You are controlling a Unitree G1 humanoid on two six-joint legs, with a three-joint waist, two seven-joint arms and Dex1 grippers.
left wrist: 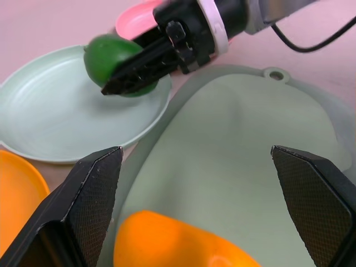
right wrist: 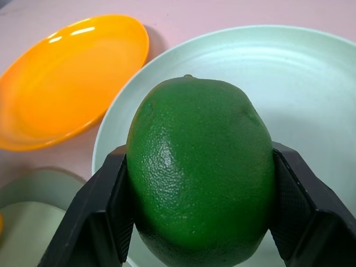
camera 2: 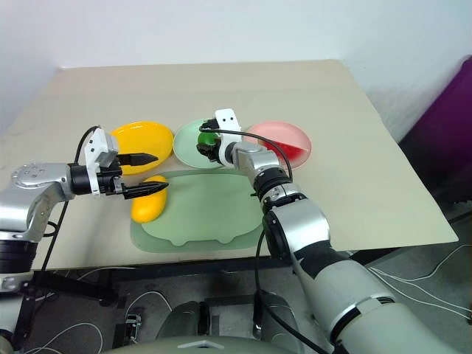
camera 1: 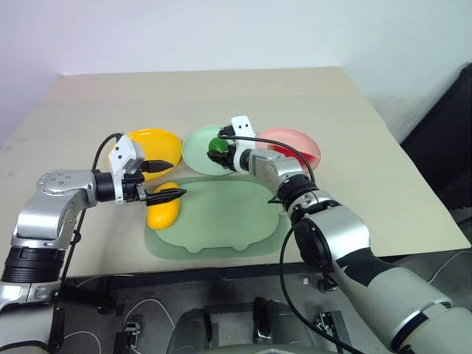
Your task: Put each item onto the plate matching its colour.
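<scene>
From my remote station, I read the head view with 6 o'clock nearest the robot and 12 o'clock at the far table edge.

1. Nearest item: the pale-green mat (camera 1: 221, 221) lies at the near-centre of the table (camera 1: 369, 147). The yellow mango-like fruit (camera 1: 163, 210) rests on the mat's 9 o'clock edge.

2. Left gripper (camera 1: 168, 180): its 2 black fingers are spread wide and grip nothing. One fingertip sits over the top of the yellow fruit, the other over the near rim of the yellow plate. In the left wrist view the fruit lies low between the spread fingers (left wrist: 89, 206), and I cannot tell whether any finger touches it.

3. Beyond the mat, 3 plates stand in a row. The yellow plate (camera 1: 158, 141) is at 10 o'clock from the mat's centre, the mint green plate (camera 1: 198, 147) at 12 o'clock, and the pink plate (camera 1: 299, 140) at 2 o'clock. The yellow plate carries no item.

4. Right gripper (camera 1: 218, 147): its fingers are clamped on both sides of the round green fruit (right wrist: 200, 172), part-way closed to the fruit's width. The fruit is held over the mint green plate, toward the plate's 3 o'clock side. I cannot tell whether it touches the plate surface.

5. The red watermelon wedge (camera 1: 289, 151) lies on the pink plate, on the near part of it.
</scene>
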